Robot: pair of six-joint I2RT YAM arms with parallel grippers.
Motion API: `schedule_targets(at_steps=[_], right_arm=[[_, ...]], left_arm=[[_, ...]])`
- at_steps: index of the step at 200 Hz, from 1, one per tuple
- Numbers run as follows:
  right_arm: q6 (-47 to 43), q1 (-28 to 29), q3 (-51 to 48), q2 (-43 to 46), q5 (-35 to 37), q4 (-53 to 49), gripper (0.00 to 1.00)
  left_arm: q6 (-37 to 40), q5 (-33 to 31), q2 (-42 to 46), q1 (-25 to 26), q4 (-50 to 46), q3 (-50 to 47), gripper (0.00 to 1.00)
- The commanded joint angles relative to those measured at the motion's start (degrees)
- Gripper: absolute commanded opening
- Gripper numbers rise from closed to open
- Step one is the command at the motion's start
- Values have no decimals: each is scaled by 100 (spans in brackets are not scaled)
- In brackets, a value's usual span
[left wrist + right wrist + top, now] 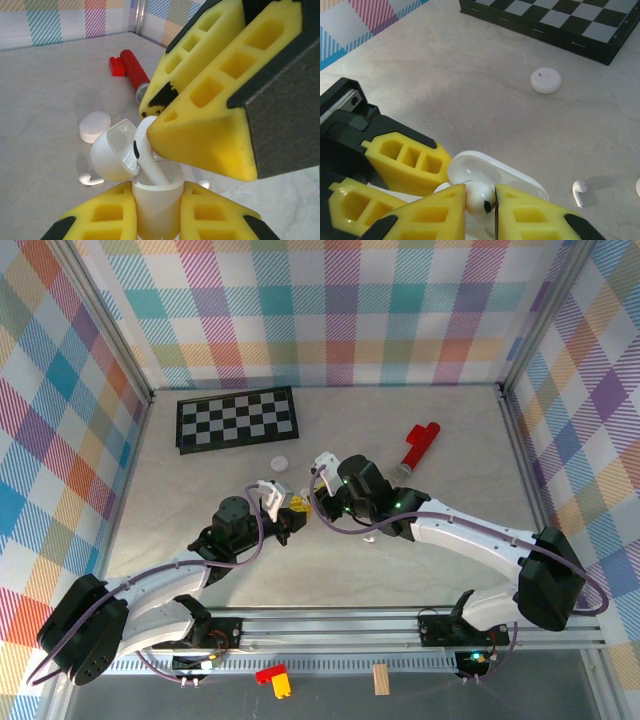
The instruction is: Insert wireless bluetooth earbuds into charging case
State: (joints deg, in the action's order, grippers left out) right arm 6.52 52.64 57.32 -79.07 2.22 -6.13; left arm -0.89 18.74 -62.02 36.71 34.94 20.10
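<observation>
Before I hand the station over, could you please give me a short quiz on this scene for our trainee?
1. True or false: the charging case held in the left gripper has its lid open.
2. What do the jaws of the right gripper clamp? A) a wooden block B) an earbud C) a pink case
3. In the top view, is the closed white case nearer the chessboard or the red cylinder?

Key: 1 true; 2 B; 3 the chessboard.
</observation>
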Motion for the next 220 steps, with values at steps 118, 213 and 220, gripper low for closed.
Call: schedule_targets(at_steps=[118,213,220], right_arm=[[224,-216,-375,675,-519,231,45],[1367,-1091,1623,-372,-769,-2193,57],[1360,-1092,1810,-521,-798,-2365,58]], left_arm=[[240,150,155,38,537,-165,11],[1300,762,-473,38,1902,-373,13],[1322,780,-529,39,1974,-367,13]])
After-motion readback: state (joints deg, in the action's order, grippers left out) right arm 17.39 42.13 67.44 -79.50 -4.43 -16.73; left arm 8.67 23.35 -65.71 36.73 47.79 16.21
